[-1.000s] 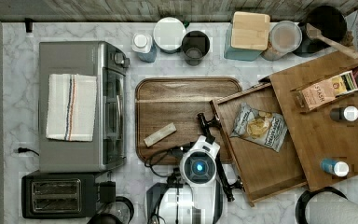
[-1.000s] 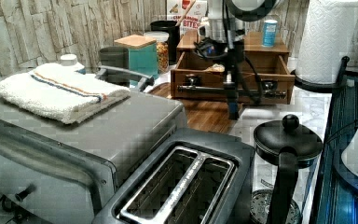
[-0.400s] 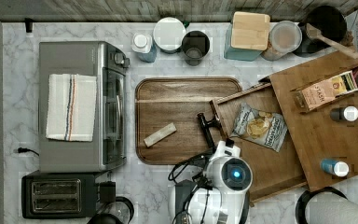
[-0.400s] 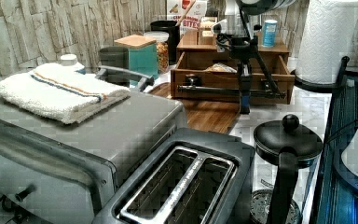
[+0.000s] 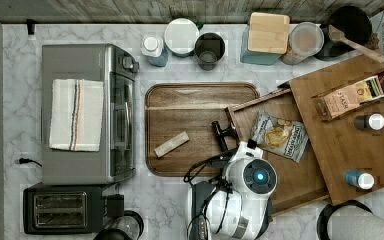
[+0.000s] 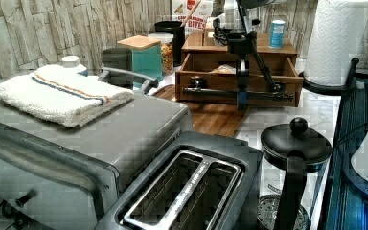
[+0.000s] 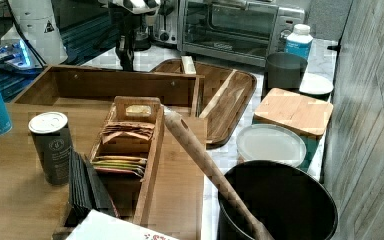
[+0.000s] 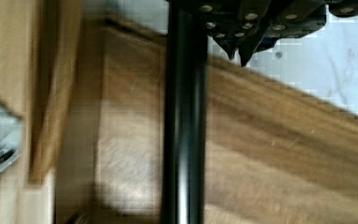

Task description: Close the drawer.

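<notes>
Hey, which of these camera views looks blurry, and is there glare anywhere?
The wrist view is smeared: the drawer wall and black handle bar have soft edges. The right view shows blue glow at its left edge. The top view is evenly lit, drawer rim crisp.

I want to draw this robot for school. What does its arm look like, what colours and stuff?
The arm is chunky and rounded, mostly white with grey joints. On top of its wrist there is a dark round cap with a small glowing blue light in the middle. Black cables loop out beside it. The gripper at the end is black, made of thin dark bars with small screws.
</notes>
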Tool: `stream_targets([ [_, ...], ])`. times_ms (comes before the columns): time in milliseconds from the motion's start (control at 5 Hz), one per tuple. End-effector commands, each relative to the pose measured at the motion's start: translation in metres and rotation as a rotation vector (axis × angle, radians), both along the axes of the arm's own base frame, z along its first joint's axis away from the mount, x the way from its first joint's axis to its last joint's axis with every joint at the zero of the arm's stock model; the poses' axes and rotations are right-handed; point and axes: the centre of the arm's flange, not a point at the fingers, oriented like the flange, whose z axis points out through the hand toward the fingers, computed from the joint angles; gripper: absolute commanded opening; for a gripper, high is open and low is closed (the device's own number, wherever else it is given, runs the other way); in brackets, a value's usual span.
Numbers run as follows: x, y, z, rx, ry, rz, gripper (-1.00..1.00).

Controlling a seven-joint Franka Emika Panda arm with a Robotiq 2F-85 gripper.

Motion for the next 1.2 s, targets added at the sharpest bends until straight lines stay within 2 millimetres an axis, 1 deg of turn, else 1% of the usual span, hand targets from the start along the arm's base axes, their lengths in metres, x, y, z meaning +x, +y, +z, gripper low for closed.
stream_targets([
  [200,0.084,-0.076,0.044,0.024,-0.109,0.021,-1.0],
  [400,0.09,-0.103,0.057,-0.032,-0.086,0.008,-1.0],
  [800,0.09,-0.163,0.08,-0.11,-0.139,0.033,-1.0],
  [1000,0.09,-0.196,0.077,-0.134,-0.172,0.054,-1.0],
  [1200,0.09,-0.219,0.07,-0.216,-0.235,0.025,-1.0],
])
